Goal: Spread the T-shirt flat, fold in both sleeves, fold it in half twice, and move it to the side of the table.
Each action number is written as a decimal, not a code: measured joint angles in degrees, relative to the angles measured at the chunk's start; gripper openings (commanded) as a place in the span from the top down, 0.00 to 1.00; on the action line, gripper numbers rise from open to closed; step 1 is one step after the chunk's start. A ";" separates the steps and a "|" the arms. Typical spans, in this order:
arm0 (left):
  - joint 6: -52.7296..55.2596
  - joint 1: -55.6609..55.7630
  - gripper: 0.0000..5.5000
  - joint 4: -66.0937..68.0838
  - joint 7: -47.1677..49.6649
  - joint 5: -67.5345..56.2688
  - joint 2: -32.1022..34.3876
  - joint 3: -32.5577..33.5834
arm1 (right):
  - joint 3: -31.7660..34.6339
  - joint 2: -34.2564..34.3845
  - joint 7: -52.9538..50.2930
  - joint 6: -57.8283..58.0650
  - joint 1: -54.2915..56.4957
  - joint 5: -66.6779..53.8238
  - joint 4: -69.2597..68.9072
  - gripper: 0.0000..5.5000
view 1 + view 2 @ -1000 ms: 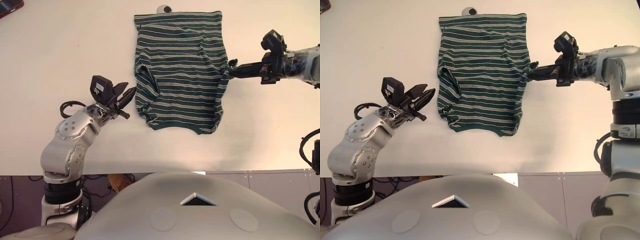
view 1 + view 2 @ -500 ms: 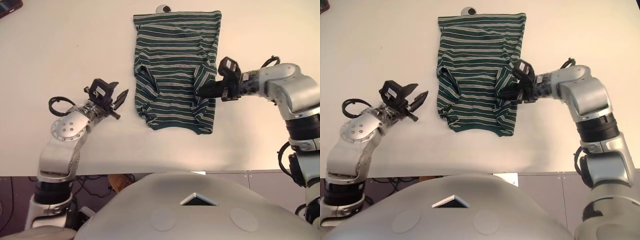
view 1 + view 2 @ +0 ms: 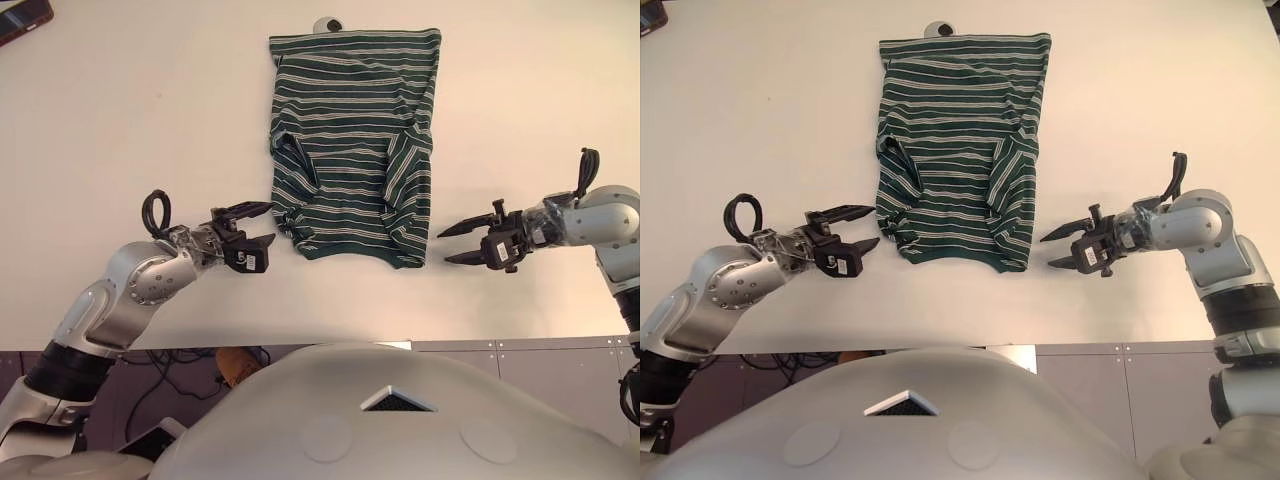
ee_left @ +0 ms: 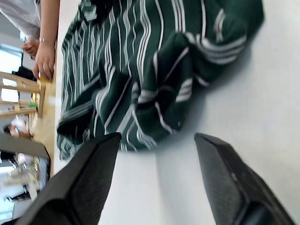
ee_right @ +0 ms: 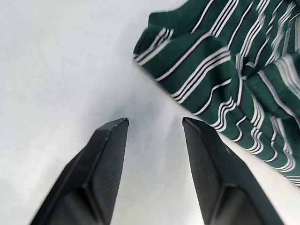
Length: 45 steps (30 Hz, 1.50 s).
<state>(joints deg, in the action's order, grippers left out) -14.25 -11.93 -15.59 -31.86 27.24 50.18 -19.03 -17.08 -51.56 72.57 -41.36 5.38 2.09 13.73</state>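
A dark green T-shirt (image 3: 352,130) with white stripes lies on the white table (image 3: 130,140), both sleeves folded in over its body. Its near edge, the neckline, is mostly smooth. My left gripper (image 3: 260,224) hovers open just left of the shirt's near left corner, fingers pointing at it. My right gripper (image 3: 452,242) is open a little to the right of the near right corner, holding nothing. In the left wrist view the bunched corner of the T-shirt (image 4: 154,79) lies just beyond the fingers (image 4: 93,173). In the right wrist view the striped edge (image 5: 220,65) lies ahead of the fingertips (image 5: 115,136).
A small round grey object (image 3: 326,23) sits at the shirt's far edge. A dark flat item (image 3: 22,14) lies at the table's far left corner. The table's near edge (image 3: 300,340) runs close behind both grippers.
My right gripper let go of the right sleeve after laying it over the shirt and drew back toward the near right corner. My left gripper swung in to the near left corner.
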 measured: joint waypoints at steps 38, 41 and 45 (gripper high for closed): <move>45.35 17.94 1.00 -2.93 -21.37 -59.79 -9.74 16.37 | 1.56 4.61 10.84 82.30 18.52 -33.70 3.80 1.00; 41.06 27.84 1.00 9.85 -19.62 -54.71 -16.18 13.34 | 3.86 10.46 8.34 81.67 23.68 -32.52 12.90 1.00; 33.81 38.29 1.00 29.30 -18.69 -48.52 -22.94 11.18 | 7.70 14.79 4.29 79.30 28.42 -30.16 25.27 1.00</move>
<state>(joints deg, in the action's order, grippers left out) 19.56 26.36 13.70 -50.55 -21.28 27.23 -7.84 -9.38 -36.77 76.86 37.94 33.80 -28.07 39.00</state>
